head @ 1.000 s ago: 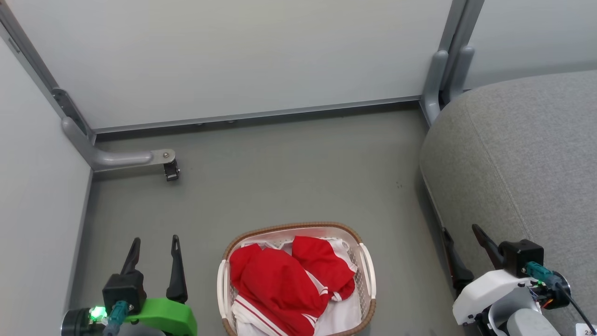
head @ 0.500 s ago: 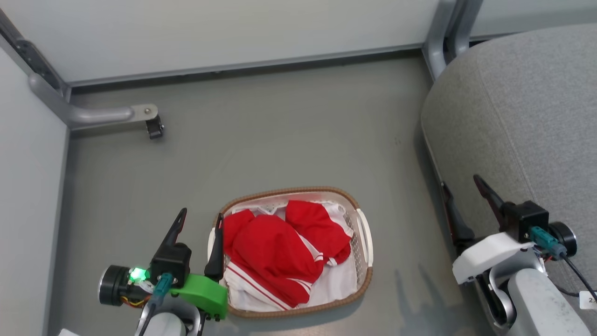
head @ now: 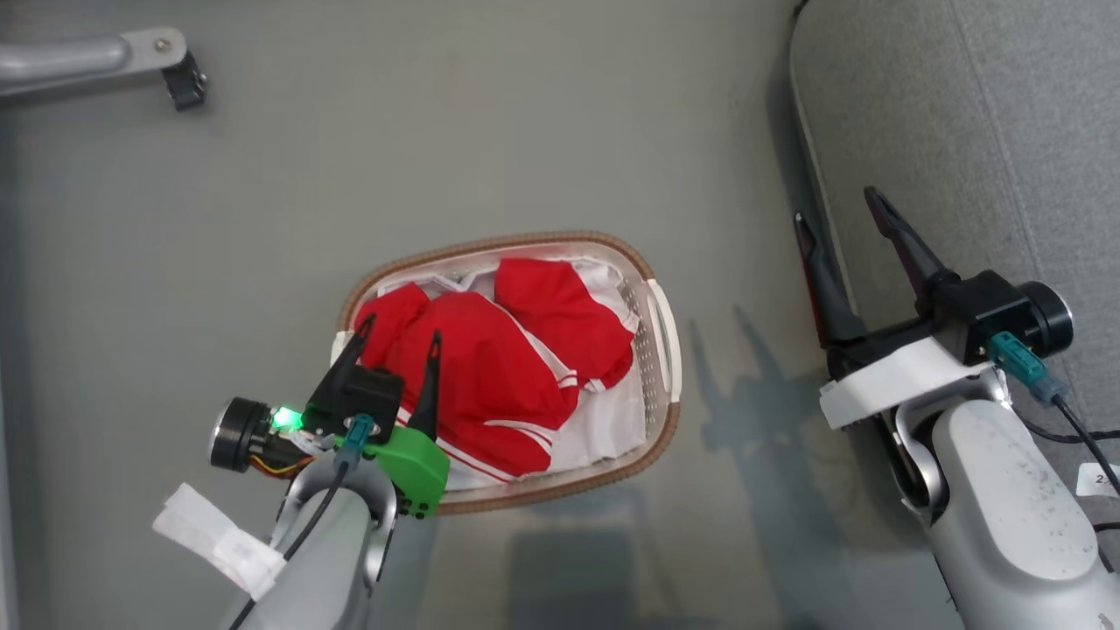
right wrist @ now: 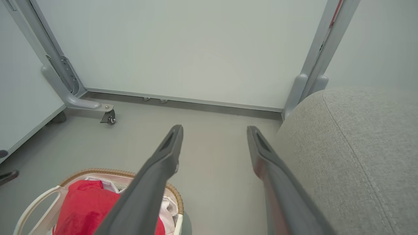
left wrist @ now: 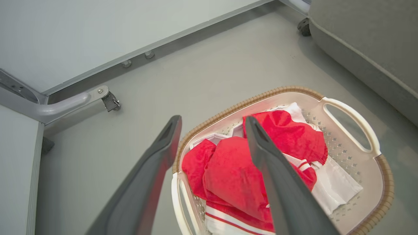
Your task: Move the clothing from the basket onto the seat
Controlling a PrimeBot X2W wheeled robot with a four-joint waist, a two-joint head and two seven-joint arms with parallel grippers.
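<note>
Nearest the camera in the head view, the pale left forearm rises from the bottom edge with a strip of white tape (head: 219,542) hanging off it and a green mount (head: 411,468) at the wrist. Beyond that, the left gripper (head: 401,327) hangs over the left end of the laundry basket (head: 560,238), its two dark fingers spread as wide as they go and nothing between them. In the left wrist view one finger lies over the floor just outside the brown woven rim and the other over the red fabric; whether either tip touches the cloth cannot be told. The clothing (head: 490,376), red sports garments with white stripe trim, lies bunched in the basket on a white liner sheet (head: 604,429), heaped toward the left and middle, with the sheet bare at the right end. The basket stands on the grey floor (head: 455,149) between the two arms, near the seat (head: 962,131) but apart from it. On the right, the right gripper (head: 836,205) is likewise wide open and empty, held at the front edge of the grey upholstered seat: one finger over the cushion, the other over the floor beside the seat. Farther off, a castor (head: 184,83) on a grey metal frame leg (head: 79,61) rests on the floor, and behind it in the wrist views stand pale wall panels (right wrist: 183,49).
</note>
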